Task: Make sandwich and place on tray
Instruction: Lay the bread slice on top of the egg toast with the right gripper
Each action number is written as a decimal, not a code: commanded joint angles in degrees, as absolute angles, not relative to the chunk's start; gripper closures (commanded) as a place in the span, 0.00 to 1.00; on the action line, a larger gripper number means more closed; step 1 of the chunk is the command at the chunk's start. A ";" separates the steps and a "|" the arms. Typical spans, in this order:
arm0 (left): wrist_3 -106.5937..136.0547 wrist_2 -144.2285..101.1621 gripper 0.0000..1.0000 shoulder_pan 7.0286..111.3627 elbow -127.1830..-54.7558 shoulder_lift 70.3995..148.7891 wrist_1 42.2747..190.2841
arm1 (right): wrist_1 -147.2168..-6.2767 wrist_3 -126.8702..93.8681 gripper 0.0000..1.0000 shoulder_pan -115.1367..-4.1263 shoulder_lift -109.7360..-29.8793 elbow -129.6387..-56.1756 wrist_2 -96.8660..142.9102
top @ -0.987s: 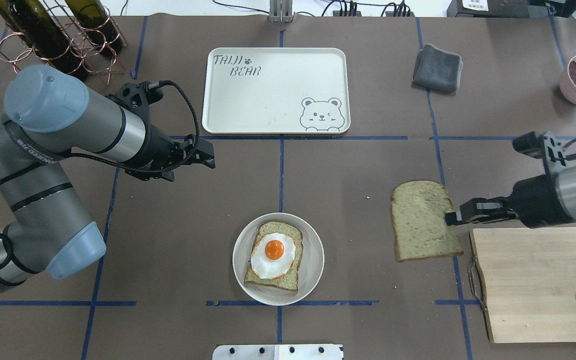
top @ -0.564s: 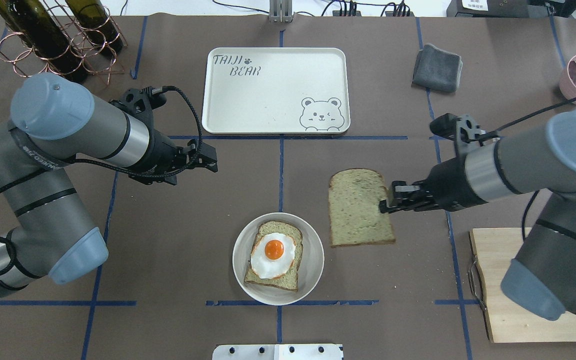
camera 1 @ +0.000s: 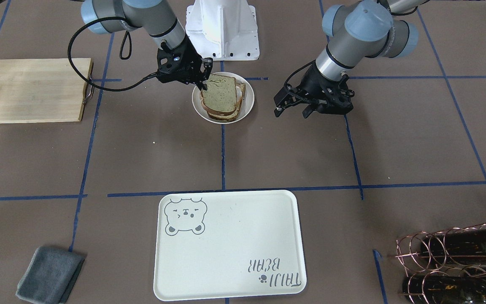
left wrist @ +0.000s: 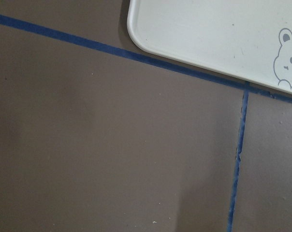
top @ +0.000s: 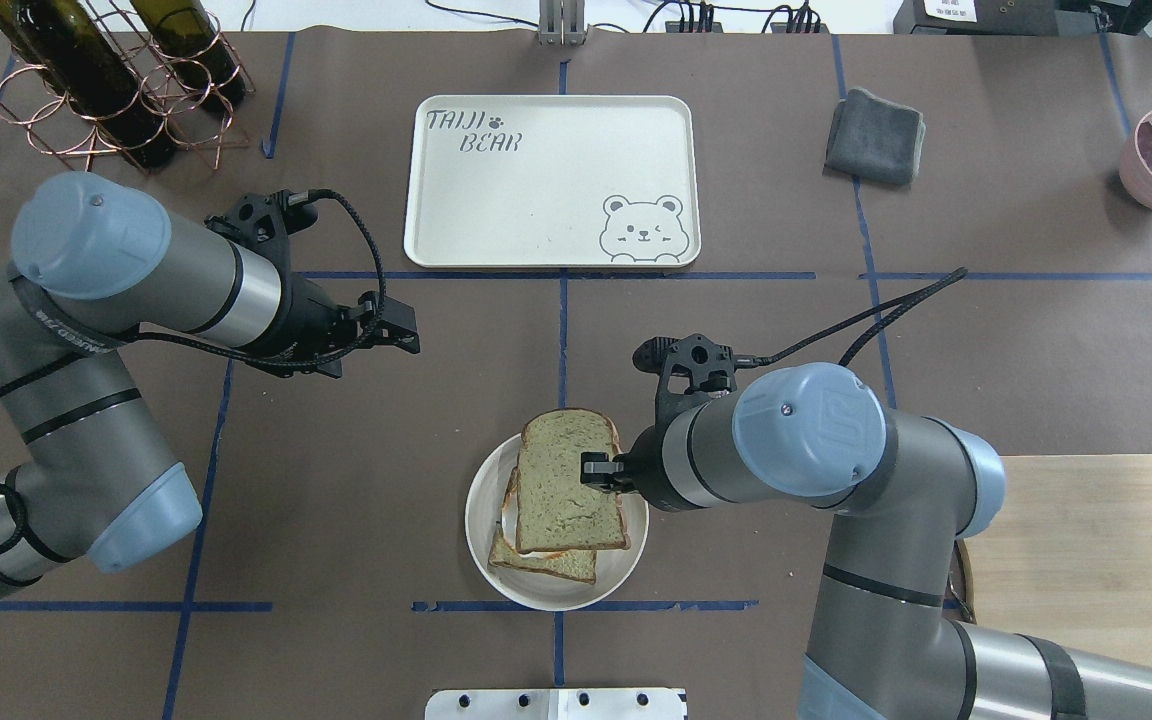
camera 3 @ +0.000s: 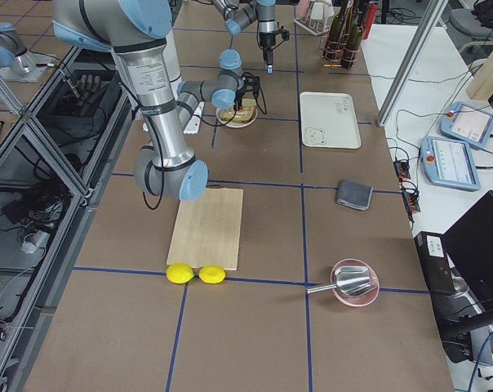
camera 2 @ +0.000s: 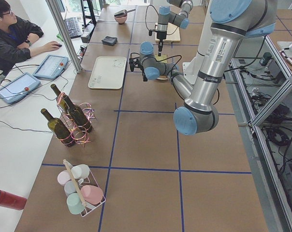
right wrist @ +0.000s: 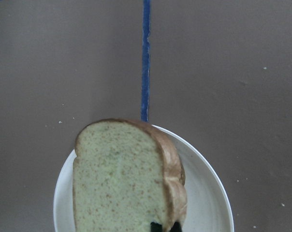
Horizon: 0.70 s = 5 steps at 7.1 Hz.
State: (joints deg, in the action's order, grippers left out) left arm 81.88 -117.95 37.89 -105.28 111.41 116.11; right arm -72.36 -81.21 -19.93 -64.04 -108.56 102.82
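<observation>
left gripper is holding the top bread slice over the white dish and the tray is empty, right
No: it is the right gripper that holds the top slice over the dish, as the overhead exterior view shows. The left gripper holds nothing. The tray is indeed empty.

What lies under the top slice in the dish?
The bottom slice, its near edge sticking out, and a sliver of egg white on the side away from the right gripper. The yolk is covered. That gripper holds the top slice over the dish.
</observation>
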 commanded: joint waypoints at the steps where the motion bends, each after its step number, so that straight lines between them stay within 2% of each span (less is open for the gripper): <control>1: 81.91 -117.86 0.00 37.36 -104.94 111.62 116.19 | -72.42 -81.30 1.00 -18.72 -62.75 -106.00 101.60; 3: 82.70 -117.86 0.00 36.48 -104.94 111.88 116.19 | -72.51 -81.91 1.00 -18.63 -62.49 -105.91 101.51; 4: 82.71 -117.25 0.00 35.34 -104.42 112.06 116.19 | -72.42 -81.91 0.63 -18.72 -62.49 -106.00 101.60; 5: 82.62 -116.03 0.00 33.42 -103.72 112.50 117.41 | -72.42 -81.83 0.01 -18.89 -62.49 -106.26 101.51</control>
